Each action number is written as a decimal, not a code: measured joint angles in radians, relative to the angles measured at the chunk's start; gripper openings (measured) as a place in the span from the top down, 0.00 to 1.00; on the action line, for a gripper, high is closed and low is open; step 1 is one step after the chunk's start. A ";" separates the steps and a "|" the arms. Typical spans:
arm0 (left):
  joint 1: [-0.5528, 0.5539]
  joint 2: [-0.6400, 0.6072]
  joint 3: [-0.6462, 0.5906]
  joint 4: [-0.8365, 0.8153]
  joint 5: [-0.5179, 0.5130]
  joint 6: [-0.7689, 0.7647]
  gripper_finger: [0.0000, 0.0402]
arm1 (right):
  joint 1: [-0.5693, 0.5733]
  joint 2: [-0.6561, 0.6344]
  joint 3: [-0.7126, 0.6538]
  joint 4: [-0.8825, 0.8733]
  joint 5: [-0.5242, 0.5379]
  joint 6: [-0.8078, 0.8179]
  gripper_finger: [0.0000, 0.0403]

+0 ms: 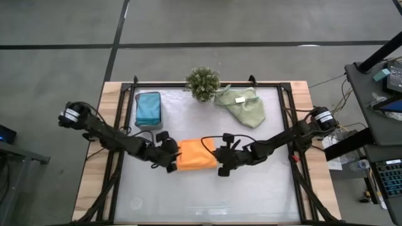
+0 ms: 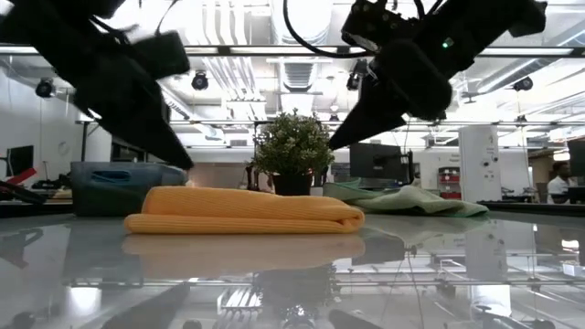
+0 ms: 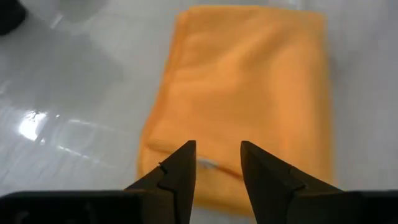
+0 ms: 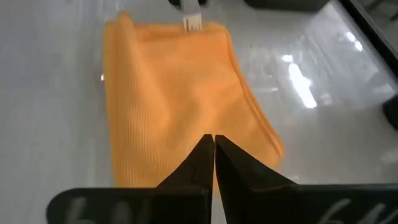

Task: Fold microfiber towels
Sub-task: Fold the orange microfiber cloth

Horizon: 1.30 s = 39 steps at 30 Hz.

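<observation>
High view: folded bright orange microfiber towel (image 1: 195, 156) lies between my parted, empty left jaws (image 1: 168, 158) and clenched, empty right jaws (image 1: 223, 162); long axis spans both.

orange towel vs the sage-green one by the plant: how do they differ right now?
The orange towel lies folded into a neat rectangle; the sage-green towel lies loosely crumpled. Orange sits mid-table between both grippers; green sits at the far edge beside the plant. Both rest on the table, unheld.

Bright overhead ceiling lights (image 2: 302, 68), glare across the glossy table (image 4: 298, 81), perhaps slight wrist-view blur.
</observation>
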 joint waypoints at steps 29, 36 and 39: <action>0.117 0.175 0.028 0.069 -0.020 -0.131 0.72 | -0.003 0.117 -0.019 0.229 0.000 -0.074 0.98; 0.121 0.092 0.082 -0.028 0.039 -0.043 0.81 | -0.044 0.117 -0.020 0.329 -0.054 -0.127 0.98; 0.123 0.027 0.103 -0.145 0.040 0.005 0.88 | -0.099 0.117 -0.020 0.357 -0.193 -0.127 0.98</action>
